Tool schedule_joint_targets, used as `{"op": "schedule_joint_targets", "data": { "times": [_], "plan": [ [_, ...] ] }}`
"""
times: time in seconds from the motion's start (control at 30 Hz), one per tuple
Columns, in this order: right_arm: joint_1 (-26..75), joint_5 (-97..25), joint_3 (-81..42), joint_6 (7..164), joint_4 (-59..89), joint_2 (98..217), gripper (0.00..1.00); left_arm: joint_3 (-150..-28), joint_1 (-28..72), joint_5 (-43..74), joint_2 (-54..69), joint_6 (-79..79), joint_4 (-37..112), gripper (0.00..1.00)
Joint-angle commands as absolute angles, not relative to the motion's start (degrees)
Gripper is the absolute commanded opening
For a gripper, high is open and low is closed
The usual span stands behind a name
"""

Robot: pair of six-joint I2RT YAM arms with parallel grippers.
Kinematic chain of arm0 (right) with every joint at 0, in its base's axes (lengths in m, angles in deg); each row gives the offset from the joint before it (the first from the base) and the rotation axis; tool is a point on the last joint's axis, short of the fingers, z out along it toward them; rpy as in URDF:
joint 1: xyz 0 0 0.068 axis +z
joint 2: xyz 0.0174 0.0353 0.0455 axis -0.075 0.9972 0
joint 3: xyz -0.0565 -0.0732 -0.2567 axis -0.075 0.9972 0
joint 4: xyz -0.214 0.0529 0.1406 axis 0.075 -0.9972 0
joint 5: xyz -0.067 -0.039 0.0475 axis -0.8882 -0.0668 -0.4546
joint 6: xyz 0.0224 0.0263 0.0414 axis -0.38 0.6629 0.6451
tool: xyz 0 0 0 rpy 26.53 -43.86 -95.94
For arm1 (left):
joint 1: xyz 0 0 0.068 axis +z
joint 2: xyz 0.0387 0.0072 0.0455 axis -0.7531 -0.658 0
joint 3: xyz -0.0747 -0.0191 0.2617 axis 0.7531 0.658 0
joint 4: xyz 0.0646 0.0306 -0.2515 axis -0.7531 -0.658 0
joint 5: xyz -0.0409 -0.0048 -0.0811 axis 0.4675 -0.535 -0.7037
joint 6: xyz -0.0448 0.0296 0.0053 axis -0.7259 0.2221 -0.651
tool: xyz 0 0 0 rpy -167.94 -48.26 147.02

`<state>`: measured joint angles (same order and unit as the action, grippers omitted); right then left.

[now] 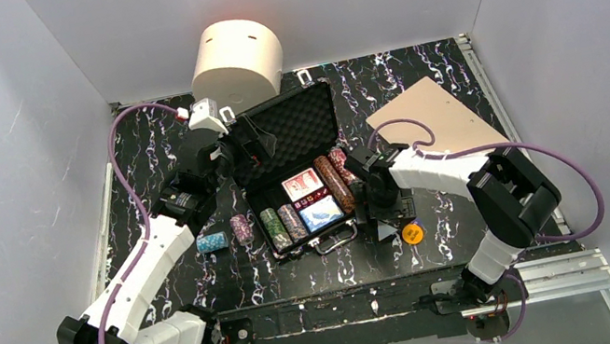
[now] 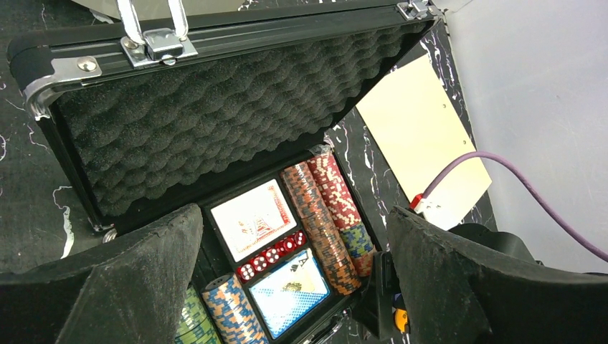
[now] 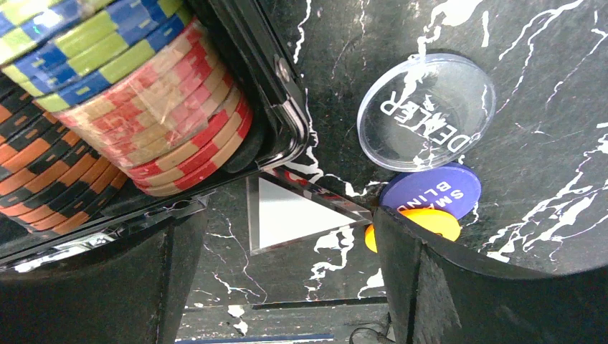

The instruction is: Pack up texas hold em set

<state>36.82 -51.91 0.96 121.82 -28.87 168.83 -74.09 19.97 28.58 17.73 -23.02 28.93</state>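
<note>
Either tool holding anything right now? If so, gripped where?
Nothing held: left tool open over the briefcase, right tool open beside it, both empty.

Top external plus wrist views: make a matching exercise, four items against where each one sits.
Things:
1. red dice
2. clear dealer button
3. light blue chip stack
4. cream cylinder

Places:
A. on the table, left of the briefcase
B. behind the briefcase, at the far edge
C. inside the briefcase, between the two card decks
D. on the table off the briefcase's near right corner, next to a blue button

Pairs: 1-C, 2-D, 3-A, 4-B
</note>
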Motion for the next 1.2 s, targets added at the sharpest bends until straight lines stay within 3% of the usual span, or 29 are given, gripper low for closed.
{"op": "schedule_joint_targets", "data": {
  "times": [0.0, 0.37, 0.77, 1.17],
  "plan": [
    [37.1, -53.8, 1.8, 121.8, -28.9, 167.2, 0.95, -74.9, 20.0, 29.6, 19.4, -22.2, 28.5, 0.98],
    [37.1, -53.9, 5.2, 124.4, -27.5, 164.7, 0.89, -75.0, 20.0, 29.7, 18.9, -22.5, 28.5, 0.98],
    [37.0, -54.9, 5.9, 122.3, -25.2, 165.2, 0.74, -74.8, 20.0, 29.9, 19.3, -22.5, 27.9, 0.98],
    [36.9, -54.2, 7.4, 121.5, -23.0, 166.0, 0.79, -74.9, 20.0, 30.3, 19.8, -22.5, 26.9, 0.98]
  ]
}}
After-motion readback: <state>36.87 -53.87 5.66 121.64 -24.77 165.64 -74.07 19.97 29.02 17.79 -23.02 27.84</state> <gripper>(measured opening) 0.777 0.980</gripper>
